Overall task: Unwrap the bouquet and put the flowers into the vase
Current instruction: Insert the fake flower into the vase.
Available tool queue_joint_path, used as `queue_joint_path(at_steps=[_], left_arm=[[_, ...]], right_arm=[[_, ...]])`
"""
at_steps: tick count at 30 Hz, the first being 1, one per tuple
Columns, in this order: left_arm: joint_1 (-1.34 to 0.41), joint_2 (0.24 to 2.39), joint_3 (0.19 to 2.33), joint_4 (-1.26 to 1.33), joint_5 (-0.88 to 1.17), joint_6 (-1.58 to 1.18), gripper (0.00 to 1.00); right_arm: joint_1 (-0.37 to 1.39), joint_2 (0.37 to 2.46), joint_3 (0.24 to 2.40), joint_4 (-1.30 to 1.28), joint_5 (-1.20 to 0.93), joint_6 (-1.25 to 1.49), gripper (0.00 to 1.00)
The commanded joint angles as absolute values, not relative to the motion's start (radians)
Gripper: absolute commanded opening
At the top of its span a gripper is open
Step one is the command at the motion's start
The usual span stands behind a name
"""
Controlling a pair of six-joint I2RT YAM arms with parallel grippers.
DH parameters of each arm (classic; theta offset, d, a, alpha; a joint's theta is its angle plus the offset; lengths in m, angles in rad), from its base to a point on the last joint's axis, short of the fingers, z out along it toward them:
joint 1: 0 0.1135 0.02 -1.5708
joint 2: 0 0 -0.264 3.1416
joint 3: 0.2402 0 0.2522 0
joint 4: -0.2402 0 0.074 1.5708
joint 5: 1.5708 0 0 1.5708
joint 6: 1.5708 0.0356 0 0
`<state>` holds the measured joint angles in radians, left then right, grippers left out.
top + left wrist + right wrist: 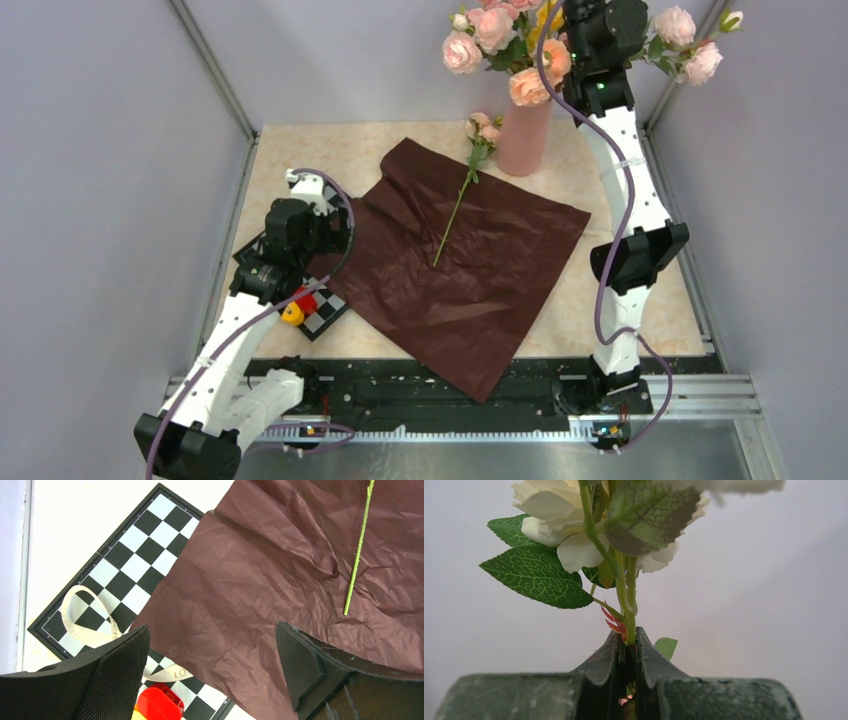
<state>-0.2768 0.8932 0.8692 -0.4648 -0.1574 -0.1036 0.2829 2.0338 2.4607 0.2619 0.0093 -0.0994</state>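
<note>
The bouquet is undone. Its dark red paper [480,270] lies spread flat on the table, with one pale pink flower [483,130] on it, the thin green stem [357,555] pointing toward the near side. The salmon-pink vase [525,135] stands at the back, with pink and peach blooms [495,35] in it. My right gripper [630,639] is raised to the right of the vase top, shut on the stem of a flower [554,520] with white blooms and green leaves. My left gripper [212,650] hangs open above the paper's left edge, holding nothing.
A small chessboard [125,555] lies at the left, partly under the paper [260,580]. On it rest the cream ribbon [82,625] and a red and yellow object [297,305]. Grey walls close in the left, back and right sides.
</note>
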Motion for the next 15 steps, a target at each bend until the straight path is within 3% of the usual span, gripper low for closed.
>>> queue_joint_path(at_steps=[1,15], left_arm=[[-0.272,0.893,0.866,-0.434,-0.141,-0.110,0.99],[-0.270,0.883,0.860,-0.434,-0.140,-0.115,0.99]], right_arm=[[0.265,1.986,2.460,0.245,0.057,-0.068,0.00],[0.236,1.976,2.286,0.276,0.113,-0.049,0.00]])
